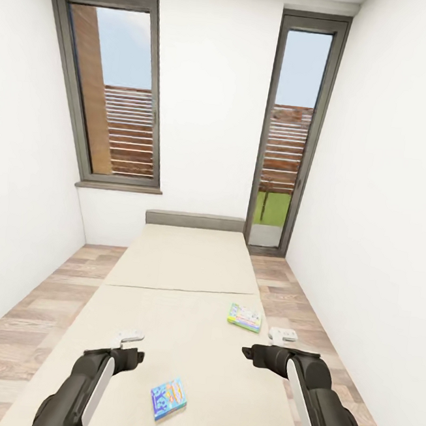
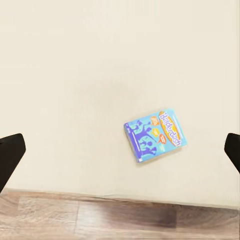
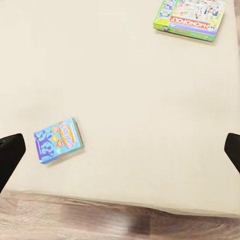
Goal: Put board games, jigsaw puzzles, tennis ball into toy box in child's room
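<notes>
Two board games lie on the beige bed [image 1: 181, 262]. A small blue box [image 1: 168, 398] [image 2: 155, 135] [image 3: 58, 140] rests near the foot edge, between my arms. The green box with the red MONOPOLY banner [image 1: 245, 317] [image 3: 190, 17] lies farther up, by the bed's right edge. My left gripper [image 1: 128, 337] [image 2: 120, 150] hovers open above the mattress, left of the blue box. The right gripper [image 1: 282, 335] [image 3: 120, 150] hangs open on the near side of the Monopoly box, holding nothing. The table, toy box, jigsaw puzzles and tennis ball are out of view.
The bed's grey headboard [image 1: 194, 220] stands against the far white wall between two tall grey-framed windows [image 1: 114, 91]. Strips of wood-plank floor [image 1: 32, 312] run along both sides of the bed, and white walls close in on left and right.
</notes>
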Available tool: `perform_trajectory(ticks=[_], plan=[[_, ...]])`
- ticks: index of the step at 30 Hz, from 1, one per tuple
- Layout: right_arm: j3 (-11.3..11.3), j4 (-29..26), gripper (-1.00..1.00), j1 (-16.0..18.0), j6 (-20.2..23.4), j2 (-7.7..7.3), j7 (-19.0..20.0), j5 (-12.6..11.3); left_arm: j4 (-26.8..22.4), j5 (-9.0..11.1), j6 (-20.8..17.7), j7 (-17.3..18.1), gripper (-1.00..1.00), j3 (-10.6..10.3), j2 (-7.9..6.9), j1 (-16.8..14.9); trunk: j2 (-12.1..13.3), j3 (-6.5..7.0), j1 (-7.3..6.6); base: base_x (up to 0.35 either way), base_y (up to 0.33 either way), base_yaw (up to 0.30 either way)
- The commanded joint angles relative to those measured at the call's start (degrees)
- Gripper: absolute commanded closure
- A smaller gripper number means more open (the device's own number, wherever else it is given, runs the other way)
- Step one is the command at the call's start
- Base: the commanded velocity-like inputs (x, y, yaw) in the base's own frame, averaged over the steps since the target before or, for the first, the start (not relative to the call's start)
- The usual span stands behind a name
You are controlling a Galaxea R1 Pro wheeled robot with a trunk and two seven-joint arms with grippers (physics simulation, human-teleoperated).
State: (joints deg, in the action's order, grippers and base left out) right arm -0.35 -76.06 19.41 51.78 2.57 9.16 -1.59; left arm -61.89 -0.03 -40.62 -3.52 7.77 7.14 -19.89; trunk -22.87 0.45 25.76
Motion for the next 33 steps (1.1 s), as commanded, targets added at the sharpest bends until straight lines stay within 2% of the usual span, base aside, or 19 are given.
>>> perform_trajectory(ticks=[1,2,5,6,8,10,11,13,17,21,27,33], plan=[[-0.1,0.0,-1.0,0.0,0.3,0.01,0.0,-0.2,0.3,0.0,-0.2,-0.1,-1.0,-0.1,0.07,-0.2,-0.1,-0.04,0.02,0.012,0.0,0.0],[-0.1,0.0,-1.0,0.0,0.3,0.02,0.0,-0.2,1.4,0.1,-0.1,-0.2,-1.0,-0.3,0.12,-1.0,-0.1,-0.06,0.02,0.008,0.0,0.0],[-0.2,-0.1,-1.0,0.0,0.3,0.05,0.0,-0.1,7.4,0.2,0.0,-0.2,-1.0,-0.5,0.67,-6.6,-0.1,-0.07,0.02,0.004,0.0,0.0],[-0.2,-0.1,-1.0,0.0,0.3,0.11,-0.1,-0.1,14.0,0.3,0.5,-0.2,-1.0,-0.6,1.02,-11.4,-0.1,-0.07,0.02,0.001,0.0,0.0],[-0.2,-0.2,-1.0,0.0,0.3,0.12,-0.3,-0.1,20.1,0.2,2.2,-0.3,-1.0,-0.6,1.15,-15.0,-0.1,-0.07,0.02,0.001,0.0,0.0],[-0.2,-0.4,-1.0,0.0,0.3,0.09,-1.0,-0.1,31.1,0.2,8.3,-0.8,-1.0,-0.6,1.3,-21.0,-0.1,-0.08,0.02,0.0,0.0,0.0],[-0.2,-0.4,-1.0,0.0,0.3,0.09,-1.1,-0.1,33.4,0.2,10.1,-1.3,-1.0,-0.5,1.34,-22.3,-0.1,-0.08,0.02,0.0,0.0,0.0],[-0.2,-0.5,-1.0,0.0,0.4,0.08,-1.6,-0.1,40.4,0.3,15.8,-5.1,-1.0,-0.4,1.43,-26.0,-0.1,-0.08,0.02,0.0,0.0,0.0],[0.1,-0.7,-1.0,0.0,0.8,0.15,-1.9,-0.2,44.7,0.4,20.7,-10.5,-1.0,-0.1,2.1,-28.0,-0.1,-0.1,0.02,0.0,0.0,0.0],[0.4,-0.8,-1.0,0.0,1.0,0.54,-2.0,0.0,47.9,0.4,26.5,-12.4,-1.0,-0.1,2.65,-28.6,-0.1,-0.32,0.02,0.0,0.0,0.0],[0.3,-0.6,-1.0,0.0,1.3,0.64,-2.0,0.0,49.0,0.4,28.3,-12.9,-1.0,0.0,2.76,-28.7,-0.1,-0.84,0.02,0.0,0.0,0.0],[-0.2,-0.2,-1.0,0.5,1.7,-0.05,-1.9,-0.2,49.2,0.4,28.5,-13.1,-1.0,0.0,2.86,-28.7,-0.1,-1.4,0.02,0.0,0.0,0.0]])
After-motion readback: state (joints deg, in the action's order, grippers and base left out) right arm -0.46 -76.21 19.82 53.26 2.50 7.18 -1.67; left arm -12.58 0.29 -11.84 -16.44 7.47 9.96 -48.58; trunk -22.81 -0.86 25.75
